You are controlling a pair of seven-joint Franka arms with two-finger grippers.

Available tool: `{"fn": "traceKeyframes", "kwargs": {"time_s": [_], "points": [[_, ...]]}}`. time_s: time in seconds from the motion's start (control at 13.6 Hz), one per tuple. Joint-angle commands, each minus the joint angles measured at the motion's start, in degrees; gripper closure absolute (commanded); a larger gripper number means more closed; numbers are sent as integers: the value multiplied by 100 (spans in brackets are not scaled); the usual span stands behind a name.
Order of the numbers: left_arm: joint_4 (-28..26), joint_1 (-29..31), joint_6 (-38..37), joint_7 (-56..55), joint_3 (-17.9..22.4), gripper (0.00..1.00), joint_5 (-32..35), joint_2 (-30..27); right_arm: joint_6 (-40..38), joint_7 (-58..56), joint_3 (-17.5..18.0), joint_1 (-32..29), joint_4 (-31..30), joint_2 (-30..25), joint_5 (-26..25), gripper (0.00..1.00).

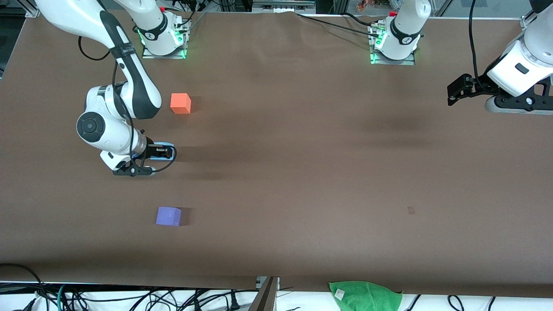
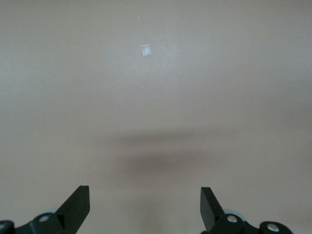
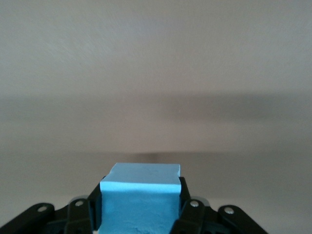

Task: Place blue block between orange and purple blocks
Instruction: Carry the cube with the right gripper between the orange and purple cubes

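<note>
Above the brown surface (image 1: 302, 172), the right gripper (image 1: 160, 153) clamps its fingers on the blue block (image 3: 140, 200), between the orange block (image 1: 180, 103) and the nearer purple block (image 1: 168, 216). The left gripper (image 2: 145, 207) waits, fingers spread.

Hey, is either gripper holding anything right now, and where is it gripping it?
The right gripper holds the blue block, fingers clamped on two opposite side faces. The left gripper is open and holds nothing.
</note>
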Motion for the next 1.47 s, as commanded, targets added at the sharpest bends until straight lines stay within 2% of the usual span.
{"fn": "traceKeyframes", "kwargs": {"time_s": [0.0,0.22,0.81,0.88,0.96,1.03,1.4], "points": [[135,18,-166,115,-17,0,-15,40,956,44,64,21,-747,-79,179,100],[135,9,-166,106,-26,0,-15,31,1098,150,117,109,-721,-7,319,100],[135,9,-166,115,-26,0,-6,31,1388,150,117,179,-669,177,302,100],[135,9,-166,115,-26,0,-6,31,1354,132,117,188,-590,177,302,80],[135,9,-166,115,-26,0,-6,40,1327,89,117,188,-520,168,284,26],[135,9,-166,115,-26,0,-6,31,1222,27,117,179,-484,168,267,0],[135,9,-192,115,-26,0,-6,40,994,-315,56,-40,-274,90,293,0]]}}
